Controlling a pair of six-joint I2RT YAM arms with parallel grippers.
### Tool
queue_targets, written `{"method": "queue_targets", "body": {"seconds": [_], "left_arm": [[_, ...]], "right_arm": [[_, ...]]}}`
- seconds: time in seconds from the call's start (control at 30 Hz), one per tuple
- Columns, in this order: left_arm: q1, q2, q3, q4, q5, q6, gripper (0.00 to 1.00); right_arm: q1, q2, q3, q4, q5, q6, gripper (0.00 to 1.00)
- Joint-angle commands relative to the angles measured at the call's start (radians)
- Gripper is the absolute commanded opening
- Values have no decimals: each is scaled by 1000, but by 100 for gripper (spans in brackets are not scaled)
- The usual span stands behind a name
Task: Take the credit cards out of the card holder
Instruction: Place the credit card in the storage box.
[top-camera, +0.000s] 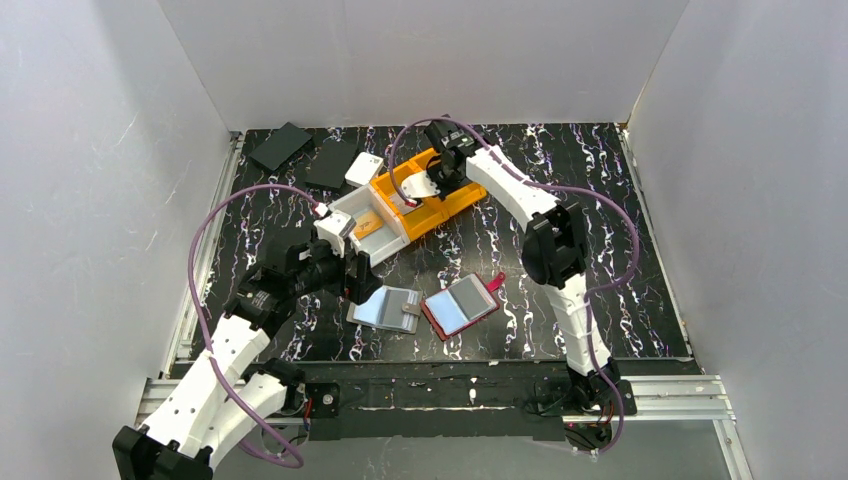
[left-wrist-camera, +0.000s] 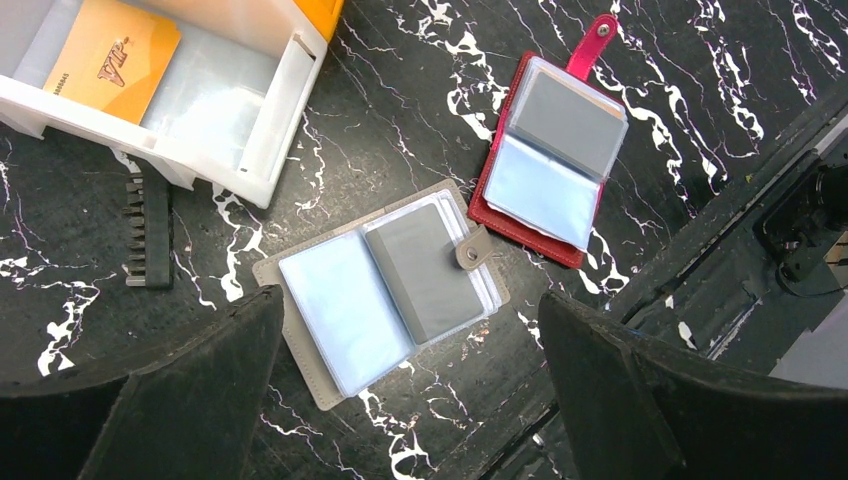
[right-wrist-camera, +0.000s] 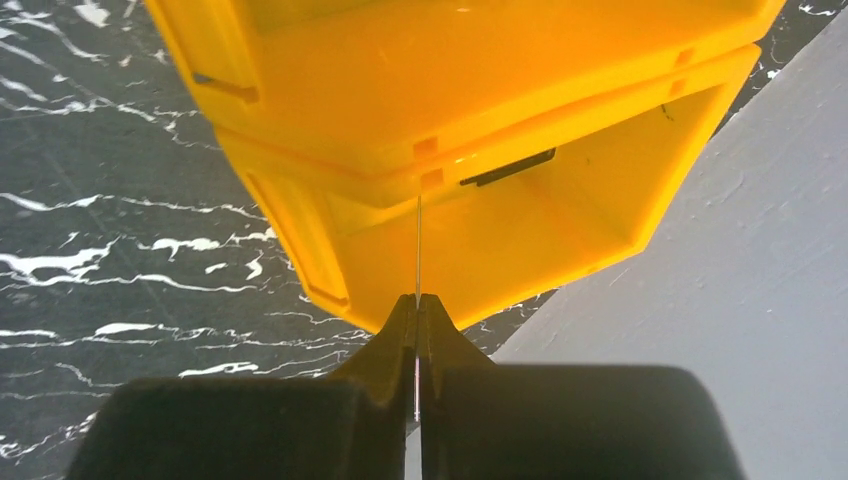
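Observation:
A grey card holder (top-camera: 388, 308) (left-wrist-camera: 385, 285) lies open on the black marbled table, one grey card showing in its right sleeve. Beside it on the right lies an open red card holder (top-camera: 461, 305) (left-wrist-camera: 555, 165), a grey card in its upper sleeve. My left gripper (top-camera: 355, 276) (left-wrist-camera: 410, 302) hangs open above the grey holder with nothing between its fingers. My right gripper (top-camera: 416, 190) (right-wrist-camera: 418, 298) is shut on a thin card (right-wrist-camera: 418, 240), seen edge-on, above the orange bin (top-camera: 445, 205) (right-wrist-camera: 480, 90). An orange card (top-camera: 368, 227) (left-wrist-camera: 110, 60) lies in the white bin (top-camera: 390, 238) (left-wrist-camera: 270, 110).
Two black flat items (top-camera: 279, 146) (top-camera: 332, 163) and a small white box (top-camera: 363, 169) lie at the back left. A black bit strip (left-wrist-camera: 150, 232) lies by the white bin. White walls enclose the table on three sides.

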Motion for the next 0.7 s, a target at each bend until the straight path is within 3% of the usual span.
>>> {"method": "queue_targets", "body": {"seconds": [0.0,0.67], "left_arm": [[12,-14,-8,2,-13,18,98],[27,-4,-13,11,-7,14,98]], "right_arm": [[-10,31,73,65,41,-15,1],[-38,128,74,57,-54,-70,1]]}}
